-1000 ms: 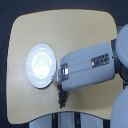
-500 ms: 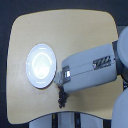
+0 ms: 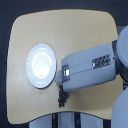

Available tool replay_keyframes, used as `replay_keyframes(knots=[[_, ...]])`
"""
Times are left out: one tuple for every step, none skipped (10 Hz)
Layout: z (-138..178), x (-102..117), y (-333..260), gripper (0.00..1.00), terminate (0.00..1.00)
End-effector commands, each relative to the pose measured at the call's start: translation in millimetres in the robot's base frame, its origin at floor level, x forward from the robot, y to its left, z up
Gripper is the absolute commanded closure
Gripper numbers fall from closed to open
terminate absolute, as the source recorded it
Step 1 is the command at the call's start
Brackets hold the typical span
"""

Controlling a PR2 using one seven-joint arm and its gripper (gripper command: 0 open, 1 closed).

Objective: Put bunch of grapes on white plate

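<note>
- the white plate (image 3: 41, 65) is round and glossy with a raised rim, lying on the exterior view's left of the table (image 3: 75, 30).
- the bunch of grapes (image 3: 62, 97) is a small dark, knobbly cluster, on or just above the table near its front edge, right beside the plate's rim but not on it.
- the gripper (image 3: 62, 89) is a light silvery-grey piece at the end of the boxy grey-white arm (image 3: 92, 70); whether it clasps the grapes cannot be told.
- the table is smooth pale wood with rounded corners, against a dark floor.
- compared with half a second ago, arm and grapes look almost unmoved.
</note>
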Motion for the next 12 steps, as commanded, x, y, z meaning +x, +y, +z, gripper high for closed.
replay_keyframes(knots=[[-7.9,8.8,9.9,1.0,0.0],[-7.9,9.6,12.0,1.0,0.0],[-6.9,10.1,14.3,1.0,0.0],[-5.8,9.6,15.7,1.0,0.0],[-3.7,9.8,15.1,1.0,0.0],[-1.2,10.0,14.8,1.0,0.0],[1.1,10.3,12.1,1.0,0.0],[2.5,9.8,10.5,1.0,0.0],[4.4,10.4,8.6,1.0,0.0],[7.5,10.6,7.0,1.0,0.0],[14.8,15.1,4.5,1.0,0.0],[29.1,22.9,0.9,1.0,0.0]])
